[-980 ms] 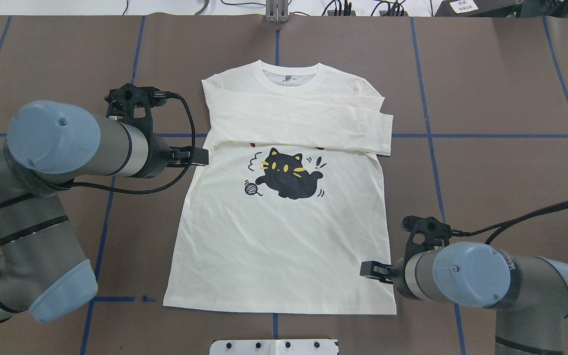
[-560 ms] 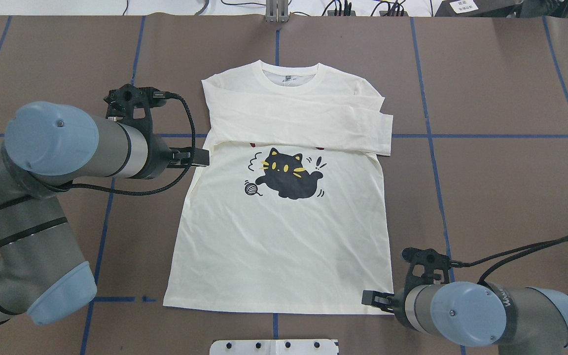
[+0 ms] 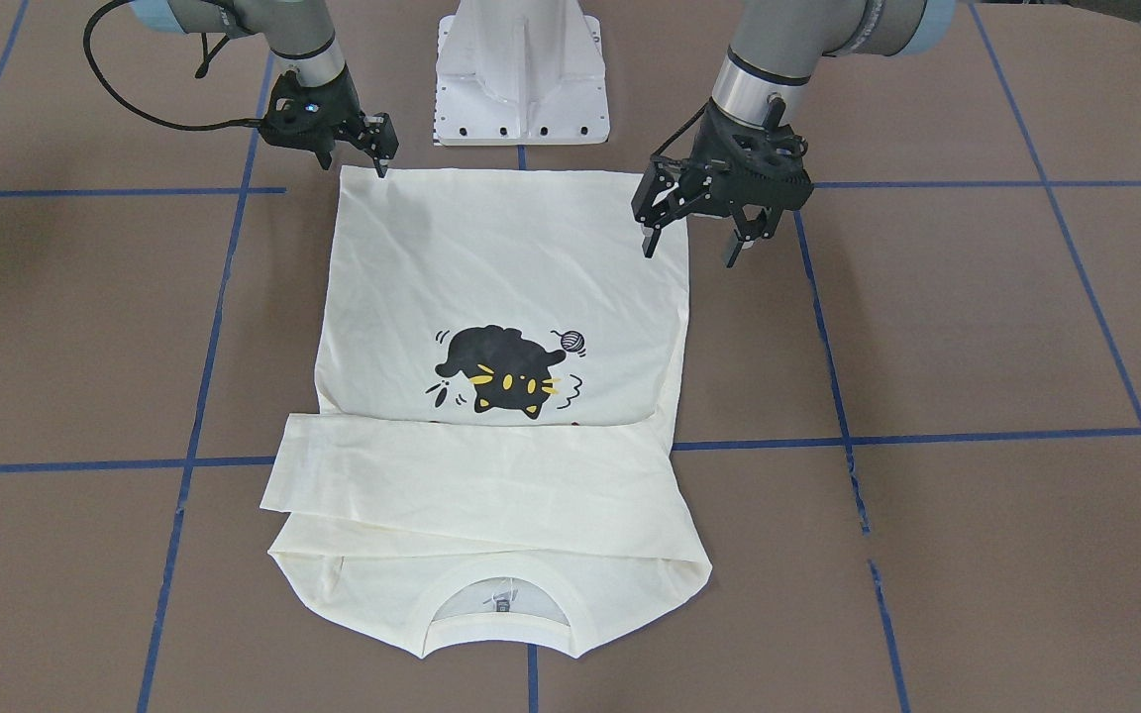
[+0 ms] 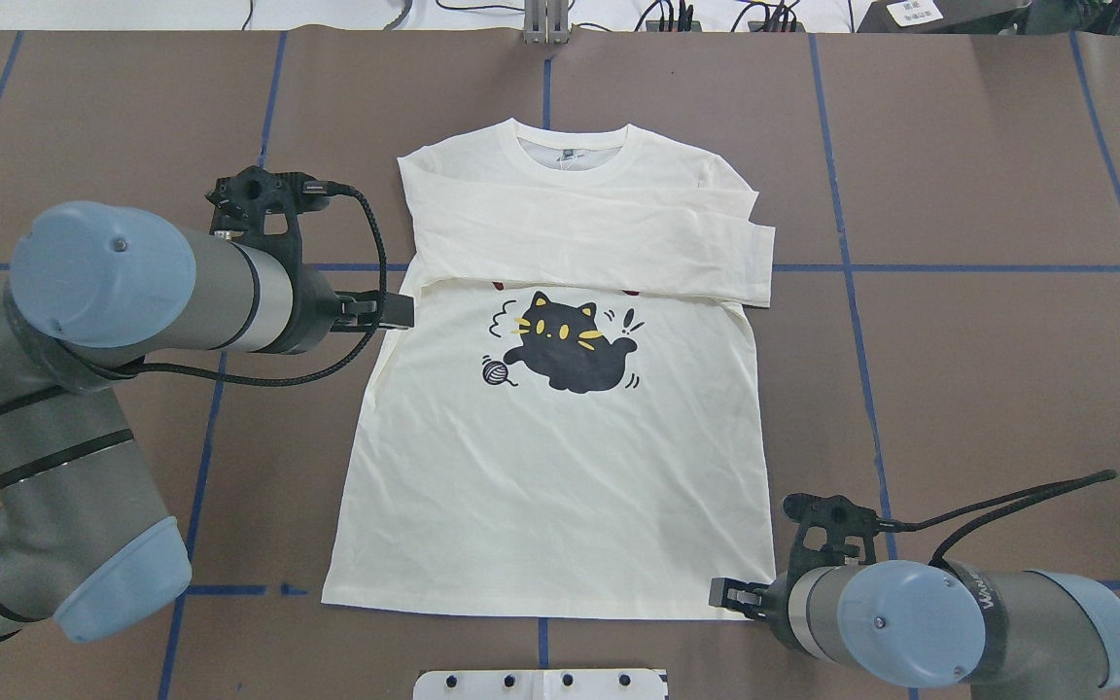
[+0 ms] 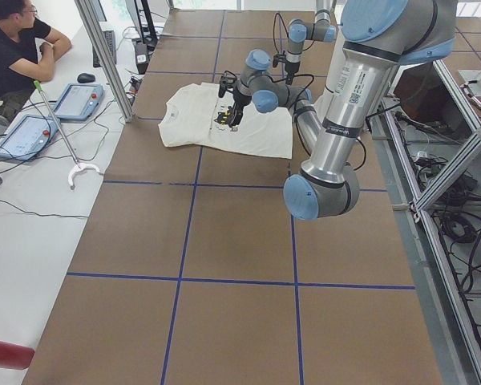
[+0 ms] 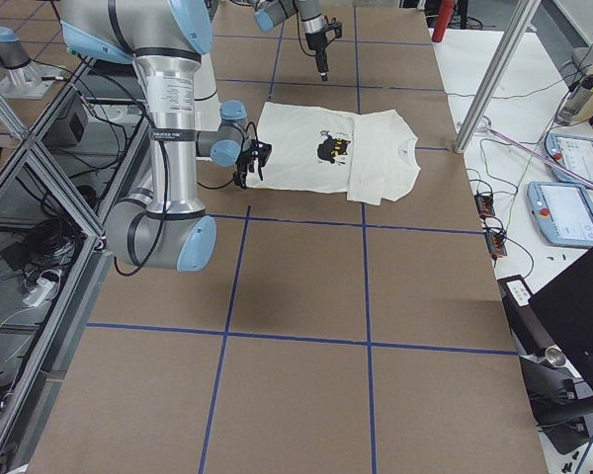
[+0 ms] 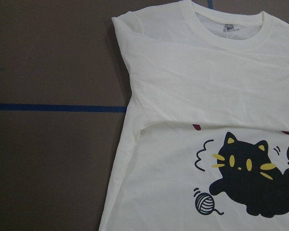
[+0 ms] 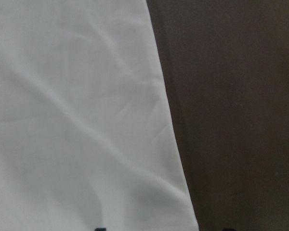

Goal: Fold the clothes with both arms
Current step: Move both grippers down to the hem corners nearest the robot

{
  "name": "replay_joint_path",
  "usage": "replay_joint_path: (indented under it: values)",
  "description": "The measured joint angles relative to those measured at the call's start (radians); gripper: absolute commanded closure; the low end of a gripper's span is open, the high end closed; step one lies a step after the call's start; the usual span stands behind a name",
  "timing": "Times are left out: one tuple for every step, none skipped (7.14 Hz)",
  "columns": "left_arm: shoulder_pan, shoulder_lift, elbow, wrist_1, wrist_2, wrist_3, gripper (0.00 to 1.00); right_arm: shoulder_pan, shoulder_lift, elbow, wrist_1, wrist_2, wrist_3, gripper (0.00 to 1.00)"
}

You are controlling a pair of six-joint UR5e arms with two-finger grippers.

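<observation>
shirt: cream shirt (image 4: 560,467) lies flat on the tabletop (image 4: 988,369), print up. Neckline at 12 o'clock, hem (image 4: 541,605) at 6. Both sleeves (image 4: 599,243) are folded across the chest, just above the cat print (image 4: 565,345).
left claw: my left claw (image 3: 689,255) is open and empty. It hangs above the shirt's 9 o'clock side edge, near the armpit, clear of the cloth. Wrist view takes in a wide patch of shirt, so I judge it is high up.
right claw: my right claw (image 4: 727,591) is open and empty, low at the 5 o'clock hem corner. Wrist view shows the side edge running between the two tips.
step: judgement only, lining up for a pinch on two edges. Nothing gripped yet.
risk 1: right pinch may catch the top layer only. Cause: the edge is thin and flat on the tabletop. The back layer would then stay down and the fold splits.
risk 2: skewed fold. Cause: the claws sit at unequal heights and on unlike points, armpit versus hem corner.
risk 3: sleeves slide out. Cause: they lie loose, and a fast lift at 9 o'clock would drag them.
risk 4: bunching. Cause: a left tip landing on cloth and shoving it towards 3 o'clock.
</observation>
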Motion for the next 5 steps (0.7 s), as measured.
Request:
replay_joint_path:
  values:
    - [0.0, -0.001, 0.0, 0.0, 0.0, 0.0, 0.0, 0.006, 0.0, -0.004, 0.0, 0.0, -0.001, 0.2]
    - [0.0, -0.001, 0.0, 0.0, 0.0, 0.0, 0.0, 0.012, 0.0, -0.009, 0.0, 0.001, -0.001, 0.27]
    - [0.001, -0.001, 0.0, 0.0, 0.0, 0.0, 0.0, 0.018, 0.0, -0.011, -0.001, 0.001, -0.002, 0.42]
    - [0.001, -0.001, 0.0, 0.0, 0.0, 0.0, 0.0, 0.021, 0.0, -0.012, -0.002, 0.004, -0.002, 0.55]
    - [0.001, -0.001, 0.0, 0.0, 0.0, 0.0, 0.0, 0.023, 0.0, -0.012, -0.003, 0.007, -0.002, 0.62]
